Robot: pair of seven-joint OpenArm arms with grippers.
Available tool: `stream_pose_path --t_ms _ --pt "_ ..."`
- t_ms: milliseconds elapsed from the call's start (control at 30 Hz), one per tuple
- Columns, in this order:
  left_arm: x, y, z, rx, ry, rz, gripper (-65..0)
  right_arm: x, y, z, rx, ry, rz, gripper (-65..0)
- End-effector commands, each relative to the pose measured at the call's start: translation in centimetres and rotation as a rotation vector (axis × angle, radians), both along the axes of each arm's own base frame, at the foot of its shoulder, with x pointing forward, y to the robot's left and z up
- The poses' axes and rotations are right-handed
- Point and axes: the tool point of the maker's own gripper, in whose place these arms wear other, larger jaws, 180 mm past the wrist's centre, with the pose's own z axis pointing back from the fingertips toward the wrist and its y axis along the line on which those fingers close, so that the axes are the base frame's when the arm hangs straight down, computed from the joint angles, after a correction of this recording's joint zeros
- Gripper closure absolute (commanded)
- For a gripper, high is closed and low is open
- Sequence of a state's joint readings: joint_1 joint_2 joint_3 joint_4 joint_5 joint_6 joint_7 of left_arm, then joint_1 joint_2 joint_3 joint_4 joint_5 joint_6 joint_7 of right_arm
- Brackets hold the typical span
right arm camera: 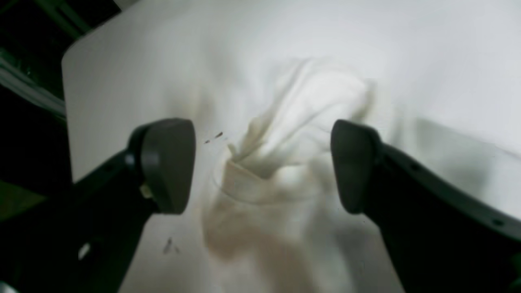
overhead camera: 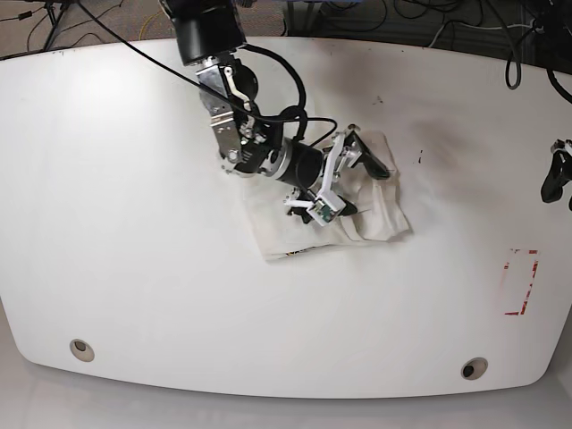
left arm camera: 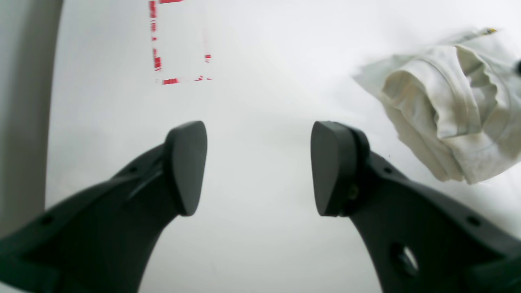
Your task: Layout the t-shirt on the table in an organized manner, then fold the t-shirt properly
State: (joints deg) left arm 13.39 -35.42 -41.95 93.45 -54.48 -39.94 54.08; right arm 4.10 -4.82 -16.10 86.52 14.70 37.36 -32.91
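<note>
We have the t-shirt (overhead camera: 335,219) bunched mid-table (overhead camera: 134,223), directly beneath our right gripper (right arm camera: 262,167), jaws wide and empty. Our left gripper (left arm camera: 258,167) (also gaping, holding nothing) hovers well apart, so right is nearer.

Dark floor (overhead camera: 375,18) beyond the far edge, strewn with black cables (overhead camera: 447,27) under bright, even light.
</note>
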Motion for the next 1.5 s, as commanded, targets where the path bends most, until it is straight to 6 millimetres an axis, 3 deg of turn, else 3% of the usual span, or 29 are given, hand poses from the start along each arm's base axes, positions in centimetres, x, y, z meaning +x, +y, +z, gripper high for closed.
stream_pose_path --t_ms 0,67,167,333,500,667,867,1000,1167,1267,1467 --pt "0.7 0.0 1.8 0.018 -0.053 -0.015 -37.9 1.2 0.5 -0.3 0.018 -0.016 -0.019 -48.8" --pt "0.7 -0.6 1.1 0.005 -0.038 -0.03 -37.9 1.3 0.7 -1.4 0.011 -0.006 -0.023 -48.8" --pt "0.7 -2.3 -0.5 -0.024 -0.006 -0.062 -37.9 1.8 0.7 -1.3 0.008 -0.025 -0.027 -48.8" --pt "1.6 -5.3 -2.2 -0.012 0.027 -0.131 -37.9 3.0 -0.3 2.8 0.028 -0.139 -0.037 -48.8" --pt "2.4 -11.2 -3.8 0.006 0.043 -0.264 -37.9 4.8 -3.2 6.1 -0.06 -0.236 -0.068 -48.8" --pt "2.7 -17.6 -5.6 0.029 0.053 -0.382 -37.9 7.6 -6.4 7.3 -0.107 -0.273 -0.141 -48.8" --pt "2.9 -22.9 -8.1 0.058 0.08 -0.428 -36.0 10.0 -8.4 5.6 -0.162 -0.236 -0.156 -48.7" --pt "2.9 -25.8 -9.6 0.082 0.102 -0.418 -25.1 10.8 -9.0 4.0 -0.149 -0.204 -0.168 -42.5" --pt "2.3 -28.4 -11.0 0.156 0.138 -0.464 -13.8 12.0 -8.8 2.6 -0.073 -0.181 -0.193 -28.5" --pt "1.9 -29.8 -11.4 0.183 0.147 -0.514 -11.8 12.6 -9.1 1.3 -0.042 -0.156 -0.214 -22.5" --pt "1.3 -30.5 -11.9 0.186 0.16 -0.541 -11.7 13.1 -11.3 -1.9 -0.099 -0.145 -0.241 -21.9"
